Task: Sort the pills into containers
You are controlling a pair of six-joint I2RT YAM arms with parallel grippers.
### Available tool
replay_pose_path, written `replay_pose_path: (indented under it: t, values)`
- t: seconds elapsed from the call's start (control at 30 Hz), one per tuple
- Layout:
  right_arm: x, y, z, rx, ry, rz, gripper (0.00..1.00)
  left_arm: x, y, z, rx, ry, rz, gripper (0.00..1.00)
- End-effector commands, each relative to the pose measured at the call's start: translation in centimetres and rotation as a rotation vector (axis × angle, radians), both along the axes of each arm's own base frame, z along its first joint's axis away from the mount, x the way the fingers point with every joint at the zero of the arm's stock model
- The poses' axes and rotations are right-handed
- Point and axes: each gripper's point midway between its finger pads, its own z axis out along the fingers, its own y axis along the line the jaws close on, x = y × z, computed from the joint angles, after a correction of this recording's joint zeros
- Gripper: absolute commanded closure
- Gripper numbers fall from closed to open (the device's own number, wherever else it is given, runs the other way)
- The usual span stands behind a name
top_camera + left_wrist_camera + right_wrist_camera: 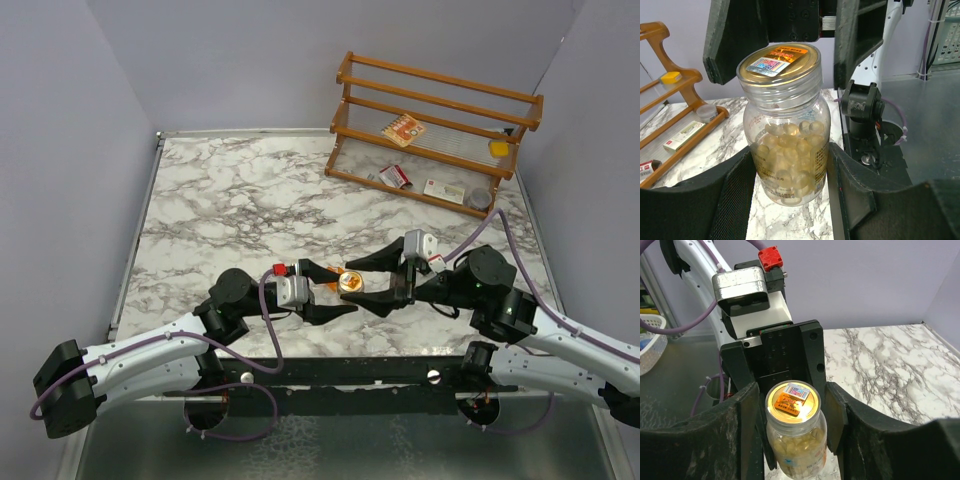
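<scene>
So the pill jar (790,165) is upright, mid-front of the worktop (230,200). Left jaws reach in from 9 o'clock, clamped on its body. Right jaws from 3 o'clock straddle the lid (792,400) with slight gaps, not gripping. Wooden rack (440,110) sits well apart at 1 o'clock.

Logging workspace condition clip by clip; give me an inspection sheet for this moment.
Surface: marble table, no spills seen.
Job's things: jar of tan pills upright, lid on, between both grippers; small yellow-orange box on wooden rack.
Clutter: rack also holds packets and clear plastic tub.
Grippers: left gripper shut on jar body; right gripper flanking lid, contact unclear.
Cables: purple cables loop clear of jar.
Surroundings: plain lilac walls; baskets beyond the table.
</scene>
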Motion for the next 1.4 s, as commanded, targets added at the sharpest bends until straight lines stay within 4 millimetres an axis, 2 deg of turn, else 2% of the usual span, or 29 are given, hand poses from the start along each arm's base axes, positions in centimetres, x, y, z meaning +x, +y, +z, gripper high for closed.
replay_pose_path:
  t: [0.0,0.37,0.77,1.07,1.37]
  values:
    - [0.3,0.1,0.0,0.008,-0.004,-0.017,0.47,-0.6,0.2,3.1,-0.077,-0.038,-0.023,1.00]
    - [0.5,0.2,-0.6,-0.024,-0.001,-0.023,0.77,-0.5,0.5,4.0,-0.102,-0.016,-0.008,1.00]
    - [1.2,0.0,-2.6,-0.129,-0.005,-0.058,0.99,0.3,0.3,6.2,-0.123,0.075,0.022,1.00]
    - [2.0,-0.5,-3.6,-0.172,0.003,-0.109,0.99,2.3,1.2,7.2,-0.126,0.126,0.151,1.00]
    - [3.7,-0.1,-5.4,-0.216,0.017,-0.182,0.99,4.5,3.3,8.2,-0.185,0.138,0.316,1.00]
